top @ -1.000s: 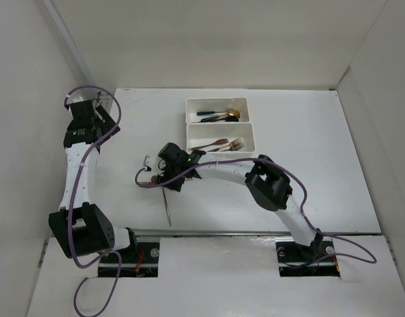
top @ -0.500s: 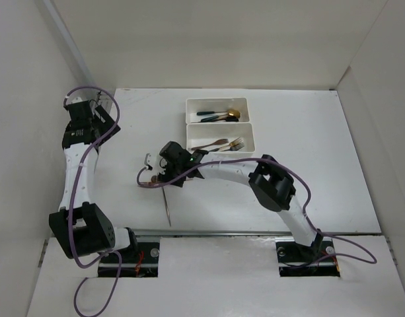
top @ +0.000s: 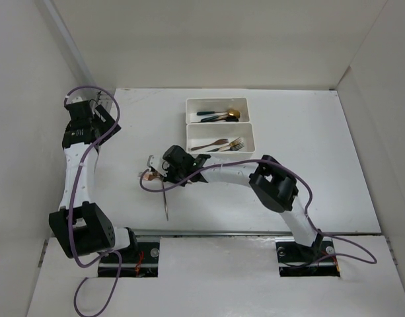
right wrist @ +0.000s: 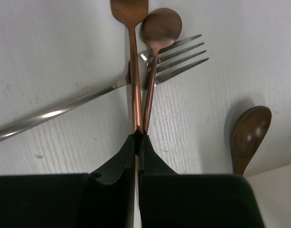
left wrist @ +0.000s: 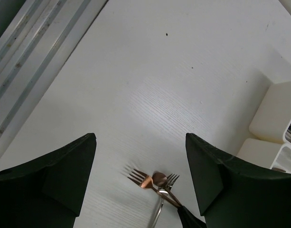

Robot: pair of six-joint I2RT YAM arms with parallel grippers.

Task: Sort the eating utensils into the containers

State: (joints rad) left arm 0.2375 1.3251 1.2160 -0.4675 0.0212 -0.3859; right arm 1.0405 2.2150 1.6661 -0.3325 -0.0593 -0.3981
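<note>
My right gripper (right wrist: 139,138) is shut on two slim copper handles at once, a copper fork (right wrist: 130,14) and a copper spoon (right wrist: 160,26). Both cross over a silver fork (right wrist: 176,52) lying on the table, its handle (top: 164,205) running toward the near edge. In the top view the right gripper (top: 150,175) sits left of centre. The two white trays (top: 187,112) (top: 187,140) stand at the back; the far one holds dark and gold pieces, the near one holds forks. My left gripper (left wrist: 139,140) hangs open and empty over the far left of the table (top: 96,109).
A dark brown spoon bowl (right wrist: 249,130) lies just right of the held utensils. The left wrist view shows the same bunch (left wrist: 157,180) from the tine end and the tray walls (left wrist: 273,114) at its right. Box walls enclose the table.
The right gripper's jaws have closed onto the copper handles, and its wrist has shifted slightly right. The silver fork has turned a little. The left arm has not moved.
</note>
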